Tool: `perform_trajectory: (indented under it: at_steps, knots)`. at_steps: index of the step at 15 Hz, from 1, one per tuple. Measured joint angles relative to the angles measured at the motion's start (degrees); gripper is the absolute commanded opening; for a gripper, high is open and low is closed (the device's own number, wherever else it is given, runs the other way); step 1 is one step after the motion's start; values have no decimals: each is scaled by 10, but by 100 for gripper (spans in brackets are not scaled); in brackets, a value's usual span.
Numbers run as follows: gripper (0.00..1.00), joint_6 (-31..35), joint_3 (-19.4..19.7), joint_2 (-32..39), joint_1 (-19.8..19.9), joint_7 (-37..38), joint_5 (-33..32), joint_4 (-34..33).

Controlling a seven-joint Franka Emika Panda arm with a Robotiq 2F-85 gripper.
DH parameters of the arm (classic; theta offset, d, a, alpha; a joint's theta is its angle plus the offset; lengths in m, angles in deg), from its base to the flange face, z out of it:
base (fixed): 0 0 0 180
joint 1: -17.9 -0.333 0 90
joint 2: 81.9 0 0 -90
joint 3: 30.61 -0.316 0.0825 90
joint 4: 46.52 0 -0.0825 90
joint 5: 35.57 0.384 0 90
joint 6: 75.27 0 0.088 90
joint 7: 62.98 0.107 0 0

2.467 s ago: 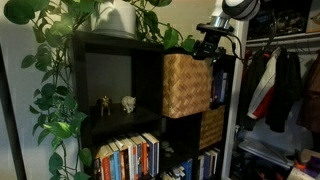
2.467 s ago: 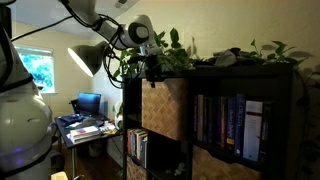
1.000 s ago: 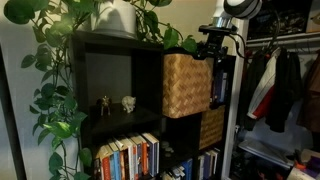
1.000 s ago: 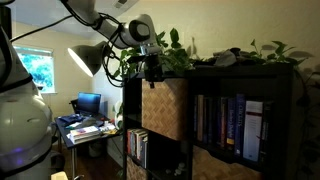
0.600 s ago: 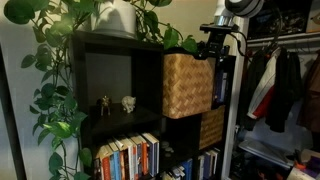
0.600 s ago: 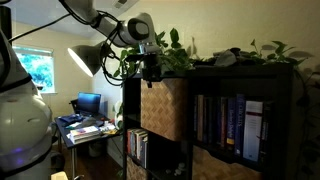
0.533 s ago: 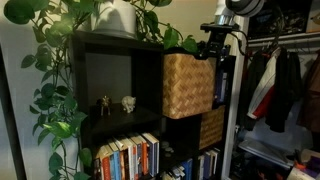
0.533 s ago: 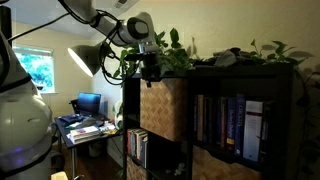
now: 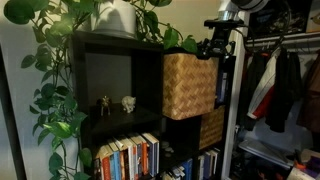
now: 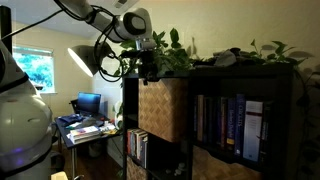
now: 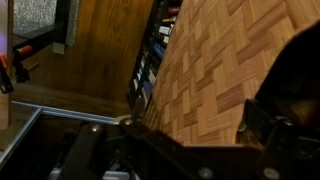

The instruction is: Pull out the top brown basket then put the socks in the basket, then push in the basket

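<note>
The top brown basket (image 9: 188, 85) (image 10: 163, 108) is light tan woven wicker and sticks partway out of the upper cubby of a dark shelf unit (image 9: 115, 45). My gripper (image 9: 213, 50) (image 10: 147, 68) sits at the basket's top front edge in both exterior views. In the wrist view the woven face of the basket (image 11: 215, 80) fills the space between the spread fingers of the gripper (image 11: 200, 125), which is open. I cannot pick out the socks with certainty; a small grey lump (image 10: 226, 58) lies on the shelf top.
A darker woven basket (image 9: 211, 127) fills the cubby diagonally below. Books (image 9: 128, 156) and two small figurines (image 9: 116, 103) occupy other cubbies. A trailing plant (image 9: 55, 60) hangs over the shelf. Clothes (image 9: 280, 85) hang beside it; a lamp (image 10: 88, 58) and desk (image 10: 85, 125) stand behind.
The gripper and the top basket have shifted slightly outward from the shelf together. The jaws have stayed open.
</note>
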Motion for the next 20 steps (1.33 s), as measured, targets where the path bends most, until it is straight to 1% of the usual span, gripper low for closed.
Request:
perform_trajectory:
  at_steps: [6, 9, 12, 15, 17, 20]
  knots:
    - [100, -10, 0, -16, 0, -1, 3, 7]
    - [100, -9, 0, -19, 0, -3, -9, -7]
    - [100, -9, -2, -19, 4, -3, -45, -36]
    - [100, -9, -1, -11, 19, -3, -84, -74]
    - [100, -9, 1, 4, 31, -4, -110, -105]
    - [100, -9, 9, 45, 41, -15, -144, -155]
